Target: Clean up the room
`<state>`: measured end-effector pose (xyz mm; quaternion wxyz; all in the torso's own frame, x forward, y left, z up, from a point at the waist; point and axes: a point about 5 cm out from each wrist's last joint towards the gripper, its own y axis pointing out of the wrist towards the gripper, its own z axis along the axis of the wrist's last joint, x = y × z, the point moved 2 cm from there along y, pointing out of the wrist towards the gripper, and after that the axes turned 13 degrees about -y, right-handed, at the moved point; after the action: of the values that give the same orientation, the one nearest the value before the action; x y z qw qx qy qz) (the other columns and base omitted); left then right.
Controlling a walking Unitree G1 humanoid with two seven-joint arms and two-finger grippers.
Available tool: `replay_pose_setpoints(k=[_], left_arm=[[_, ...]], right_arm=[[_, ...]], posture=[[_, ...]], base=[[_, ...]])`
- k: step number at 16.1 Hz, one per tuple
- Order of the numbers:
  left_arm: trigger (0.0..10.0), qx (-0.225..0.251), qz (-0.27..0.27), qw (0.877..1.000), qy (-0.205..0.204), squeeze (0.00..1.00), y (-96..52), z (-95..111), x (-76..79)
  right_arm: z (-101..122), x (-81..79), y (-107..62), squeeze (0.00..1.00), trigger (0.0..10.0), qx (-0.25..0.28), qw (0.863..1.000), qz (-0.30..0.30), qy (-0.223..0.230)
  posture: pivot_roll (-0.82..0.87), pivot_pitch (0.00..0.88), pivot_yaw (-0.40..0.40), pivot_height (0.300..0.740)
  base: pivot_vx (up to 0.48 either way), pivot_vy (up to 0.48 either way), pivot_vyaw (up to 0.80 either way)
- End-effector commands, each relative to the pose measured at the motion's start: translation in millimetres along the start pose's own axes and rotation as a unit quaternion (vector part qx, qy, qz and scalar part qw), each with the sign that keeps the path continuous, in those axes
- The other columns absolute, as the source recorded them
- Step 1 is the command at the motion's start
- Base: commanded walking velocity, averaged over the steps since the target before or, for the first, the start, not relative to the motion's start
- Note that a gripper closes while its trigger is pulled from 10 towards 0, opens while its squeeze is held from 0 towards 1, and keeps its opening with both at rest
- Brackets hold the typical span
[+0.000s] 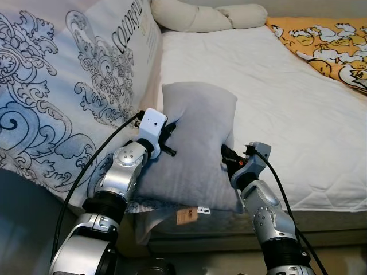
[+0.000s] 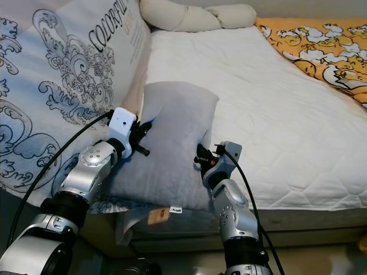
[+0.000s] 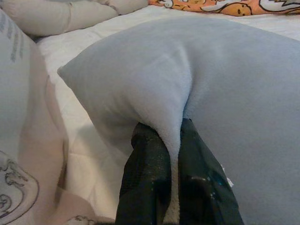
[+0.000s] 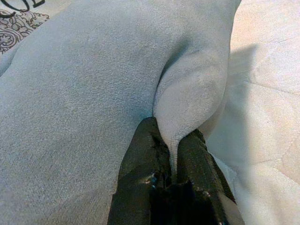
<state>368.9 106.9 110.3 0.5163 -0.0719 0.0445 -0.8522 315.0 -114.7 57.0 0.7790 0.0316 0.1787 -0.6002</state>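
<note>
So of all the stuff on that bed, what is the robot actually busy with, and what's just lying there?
Busy with:
- grey pillow, pinched on both sides
- left gripper, shut on its edge
- right gripper, shut on the opposite edge

Just lying there:
- patterned duvet beside the pillow
- cream bolster at the bed's far end
- orange blanket
- white mattress cover

Pillow [image 1: 198, 146] held above the mattress [image 1: 287, 109] near edge, patterned cushion [image 1: 63, 86] to its left, bolsters [image 1: 200, 16] behind
</note>
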Motion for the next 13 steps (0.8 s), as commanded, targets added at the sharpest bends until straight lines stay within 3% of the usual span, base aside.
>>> replay_pose_setpoints(k=[1,4,13], left_arm=[[10.0,0.017,-0.012,1.0,0.002,0.0,1.7,7.7,4.3],[10.0,0.018,-0.011,1.0,0.001,0.0,2.4,7.9,4.8],[10.0,0.019,-0.011,1.0,-0.009,0.0,3.6,8.6,5.3]], right_arm=[[3.6,-1.8,0.4,0.0,10.0,0.008,1.0,0.004,-0.007],[3.5,-1.5,0.8,0.0,10.0,0.005,1.0,0.005,-0.008],[3.4,2.2,1.6,0.0,10.0,-0.001,1.0,-0.004,-0.012]], posture=[[0.09,0.0,0.041,0.74],[0.09,0.0,0.041,0.74],[0.09,0.0,0.039,0.74]], base=[[0.0,0.0,0.0],[0.0,0.0,0.0],[0.29,0.0,0.0]])
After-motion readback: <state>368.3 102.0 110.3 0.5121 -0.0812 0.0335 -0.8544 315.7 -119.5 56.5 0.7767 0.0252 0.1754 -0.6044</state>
